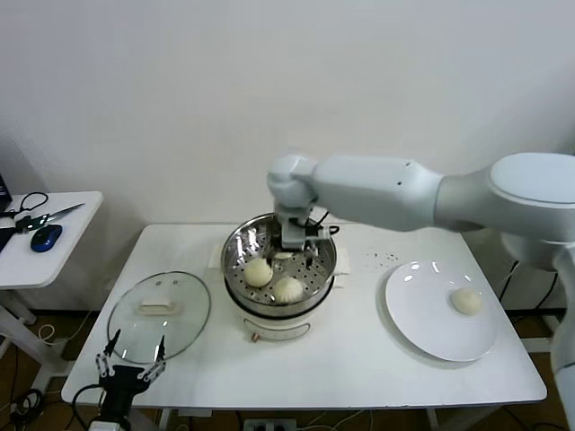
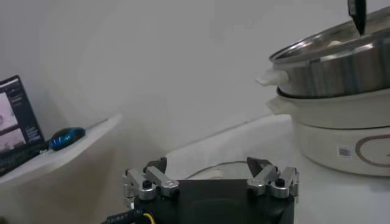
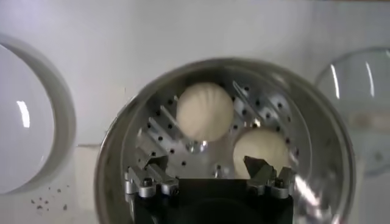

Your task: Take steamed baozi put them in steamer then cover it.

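Right pincer (image 1: 295,241) hung inside the steamer (image 1: 235,260), over the back of the basket, fingers spread and pinching nothing; the right wrist view showed its fingertips (image 3: 157,171) apart above the perforated floor. Two baozi sat in the steamer: one (image 1: 259,271) toward the robot's left, one (image 1: 288,289) at the front rim. A third pale bun (image 1: 283,256) showed just under the pincer, mostly hidden. The fourth baozi (image 1: 465,301) lay on the white plate (image 1: 422,314) on the right side of the table (image 1: 359,359), well apart from the steamer. The cover (image 1: 159,314) lay flat on the table left of the steamer, handle up, not touching it. Left pincer (image 1: 131,360) hovered well above the table's front left edge, just beside the cover, fingers spread, empty. Side table (image 1: 67,229) on the far left carried a blue mouse (image 1: 46,237) and scissors (image 1: 49,216).
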### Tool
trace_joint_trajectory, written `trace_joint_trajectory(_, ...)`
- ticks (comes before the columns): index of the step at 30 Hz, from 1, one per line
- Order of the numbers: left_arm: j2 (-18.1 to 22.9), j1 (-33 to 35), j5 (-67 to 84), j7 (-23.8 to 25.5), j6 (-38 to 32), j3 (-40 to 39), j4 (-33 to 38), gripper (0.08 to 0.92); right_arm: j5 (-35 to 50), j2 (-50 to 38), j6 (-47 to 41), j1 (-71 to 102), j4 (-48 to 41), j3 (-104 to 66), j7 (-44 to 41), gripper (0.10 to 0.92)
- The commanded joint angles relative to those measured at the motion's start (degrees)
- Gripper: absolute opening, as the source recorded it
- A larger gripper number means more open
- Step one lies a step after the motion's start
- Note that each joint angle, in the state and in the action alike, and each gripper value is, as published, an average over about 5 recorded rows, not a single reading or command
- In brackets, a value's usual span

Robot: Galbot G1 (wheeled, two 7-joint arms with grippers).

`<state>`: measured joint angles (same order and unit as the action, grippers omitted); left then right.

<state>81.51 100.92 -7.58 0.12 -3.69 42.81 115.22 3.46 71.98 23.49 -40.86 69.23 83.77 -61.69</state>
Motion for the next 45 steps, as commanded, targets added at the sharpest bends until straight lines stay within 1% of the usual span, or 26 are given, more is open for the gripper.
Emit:
trace_joint_trajectory(1,-0.1,-0.1,-0.1,0.0,0.0,-0.1,0.3,0.823,17.3,-16.2,-25.4,-6.6,0.1,5.0,5.1,0.823)
trace_joint_trajectory(3,-0.1,-0.2,-0.1,0.0,0.0,-0.1,0.3,0.823,18.5,-20.8,-30.8,-5.4,0.6,3.9,4.0,0.823)
trace_joint_trajectory(6,-0.3,-0.3,-0.3,0.1,0.0,-0.1,0.3,0.823,16.8,-27.7,-33.2,-2.8,0.4,2.0,1.5,0.823)
trace_joint_trajectory(12,-0.1,-0.4,-0.6,0.1,0.1,0.0,0.2,0.823,11.5,-39.4,-32.6,5.1,0.8,-1.8,-1.0,0.823)
trace_joint_trajectory(16,0.2,-0.1,-0.6,0.0,0.2,0.3,0.5,0.823,4.1,-44.6,-30.1,17.2,-0.8,-12.5,-1.7,0.823)
trace_joint_trajectory(20,1.1,0.3,-0.2,0.1,0.8,0.4,1.7,0.823,-2.5,-47.1,-27.8,29.2,-1.8,-23.6,-1.8,0.823)
trace_joint_trajectory(25,2.0,0.8,-0.5,0.1,1.1,0.0,2.7,0.823,-7.8,-46.7,-24.8,39.6,-6.1,-33.0,-2.1,0.823)
trace_joint_trajectory(30,2.2,1.7,-0.8,0.0,0.8,0.3,2.5,0.823,-11.3,-43.9,-22.4,44.1,-11.9,-39.9,-2.3,0.823)
trace_joint_trajectory(37,2.2,2.6,-0.8,-0.1,0.6,1.0,2.3,0.823,-14.9,-38.6,-19.5,45.7,-18.5,-44.9,-2.6,0.823)
trace_joint_trajectory(45,2.2,2.6,-1.3,-0.1,0.8,1.0,2.1,0.823,-16.8,-33.5,-17.8,43.6,-23.4,-43.8,-3.0,0.823)
